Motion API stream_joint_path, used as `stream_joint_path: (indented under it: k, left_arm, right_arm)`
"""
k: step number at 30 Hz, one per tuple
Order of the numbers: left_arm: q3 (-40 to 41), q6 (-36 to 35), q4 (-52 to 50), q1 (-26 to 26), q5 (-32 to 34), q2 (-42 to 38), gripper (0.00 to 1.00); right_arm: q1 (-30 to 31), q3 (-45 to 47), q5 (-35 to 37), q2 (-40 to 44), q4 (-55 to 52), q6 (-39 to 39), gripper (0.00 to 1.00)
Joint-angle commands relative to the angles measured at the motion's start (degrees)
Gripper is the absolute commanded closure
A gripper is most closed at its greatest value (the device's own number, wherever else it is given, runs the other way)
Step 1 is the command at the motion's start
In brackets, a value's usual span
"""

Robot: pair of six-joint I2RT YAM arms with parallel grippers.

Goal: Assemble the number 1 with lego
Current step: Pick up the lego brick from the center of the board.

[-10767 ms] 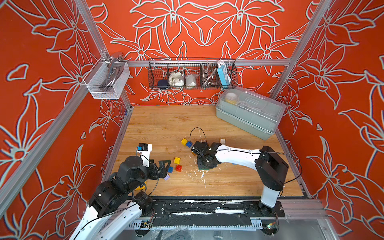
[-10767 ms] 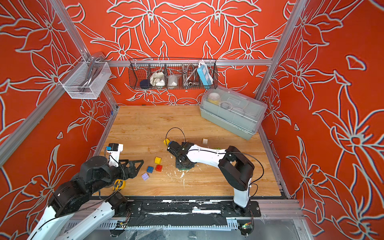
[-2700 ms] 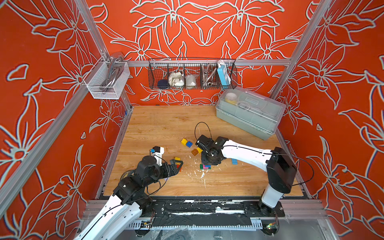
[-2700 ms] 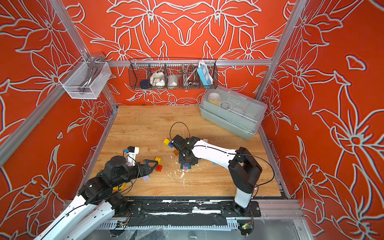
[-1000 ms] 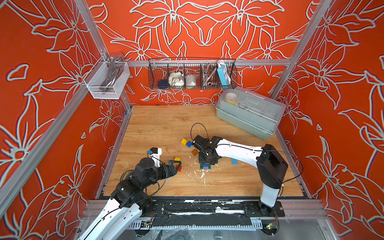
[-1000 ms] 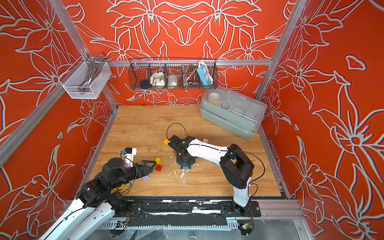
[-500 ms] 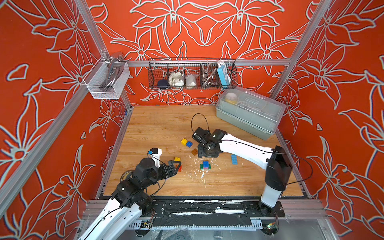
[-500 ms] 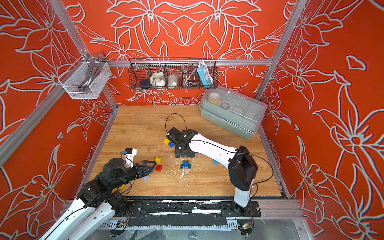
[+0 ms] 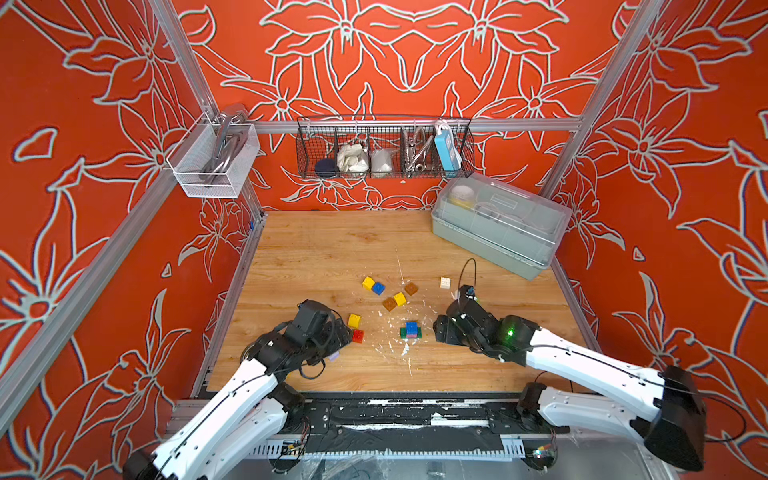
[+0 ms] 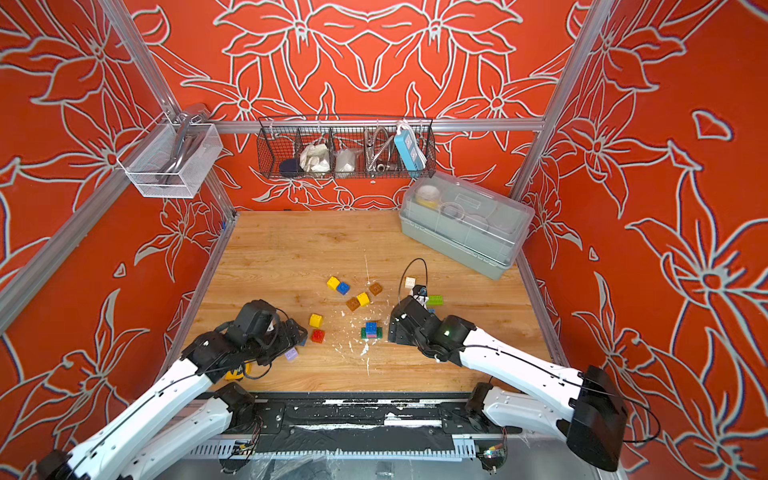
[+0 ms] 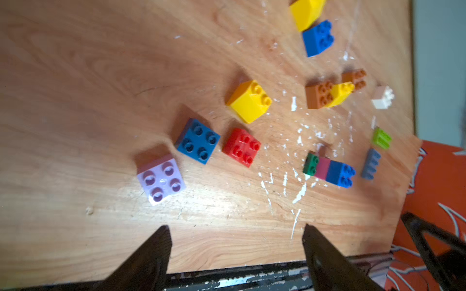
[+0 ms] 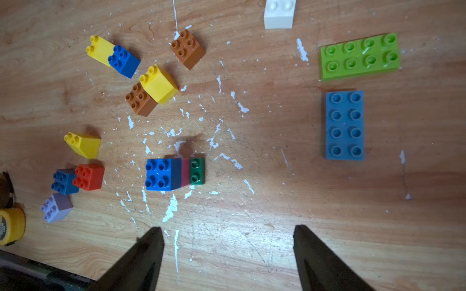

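- Lego pieces all lie on the near half of the wooden table [image 9: 332, 249], between the two arms.
- Clear plastic box [image 9: 498, 224] sits at the far right corner, well apart from the bricks, and it blocks nothing.
- Right arm [image 9: 582, 361] has pulled back to its own side; half a second ago it reached out over the loose bricks. The right gripper [image 12: 228, 228] has its jaws wide and holds nothing.
- Left arm [image 9: 232, 399] stays low at the near left. The left gripper [image 11: 235, 226] has its jaws apart and is also empty. The lilac brick [image 11: 161, 180] and the dark blue brick [image 11: 198, 141] are just ahead of it.
- Stack [image 9: 411, 330] now stands free, near the right gripper but apart from it. It has the dark green flat brick [image 12: 197, 171] at the bottom, then the pink brick [image 12: 185, 172], then the blue brick [image 12: 158, 173] on top. I judge that the blue one is released and holds, so the stem of the 1 is begun and more bricks must follow.
- Lime flat brick [image 12: 359, 56] and light blue flat brick [image 12: 344, 125] lie near each other, untouched, beside the right arm.
- Red brick [image 9: 358, 336] and yellow brick [image 9: 354, 320] lie between the left gripper and the stack, so a straight path from the left would meet them.
- White flecks [image 12: 171, 209] lie around the foot of the stack.
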State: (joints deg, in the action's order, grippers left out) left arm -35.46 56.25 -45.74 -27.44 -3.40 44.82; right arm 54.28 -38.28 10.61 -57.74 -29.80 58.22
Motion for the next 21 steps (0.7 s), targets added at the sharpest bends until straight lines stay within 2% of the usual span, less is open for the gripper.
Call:
stream_joint_path:
  k: [1,2,6,9,14,21]
  left_arm:
    - [-3.1,1.0,-6.2,0.8,3.3,5.2,0.28]
    - [-3.7,1.1,-7.4,1.1,3.8,6.6,0.31]
    - [-4.2,2.8,-11.1,1.6,6.9,7.9,0.39]
    - [-2.7,4.9,-13.2,2.3,8.8,6.5,0.38]
    - [2.8,5.6,-8.7,3.6,6.9,4.2,0.37]
    - [4.3,3.5,-6.2,4.1,6.6,8.3,0.38]
  right_arm:
    - [0.0,4.6,2.2,5.1,10.8,0.7,0.03]
    - [-0.2,5.8,3.2,6.3,11.3,1.7,0.0]
    - [-0.9,5.7,2.2,10.1,10.8,0.0,0.0]
    - [-1.2,7.9,4.4,11.2,11.3,1.9,0.0]
    - [-1.5,6.8,0.0,8.2,12.3,1.5,0.0]
    - [-1.5,4.0,-3.9,3.9,12.1,-0.6,0.0]
